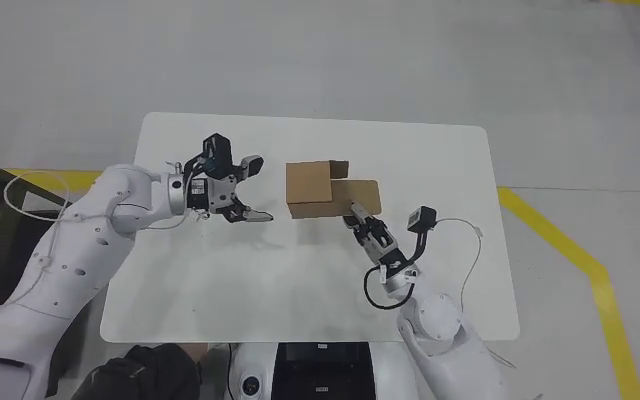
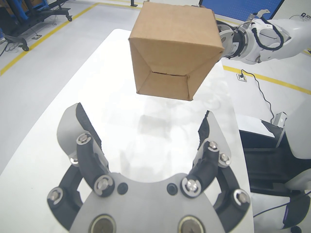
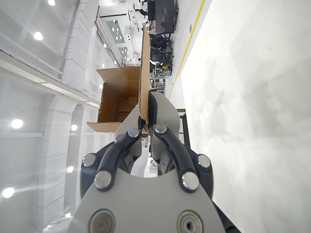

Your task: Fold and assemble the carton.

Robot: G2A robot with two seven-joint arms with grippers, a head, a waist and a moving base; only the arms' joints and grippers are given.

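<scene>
Carton [image 1: 310, 190] pinched by its flap in right tool [image 3: 145, 112], left tool [image 2: 143, 112] spread wide.

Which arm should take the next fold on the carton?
Left, probably. The left gripper is open and empty, facing the carton. The right gripper is shut on a flap, apparently carrying the carton, so it is busy.

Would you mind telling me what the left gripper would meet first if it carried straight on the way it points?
Probably the carton, held ahead of the open left gripper by the right gripper; the gap between looks free, though depth is unclear.
</scene>
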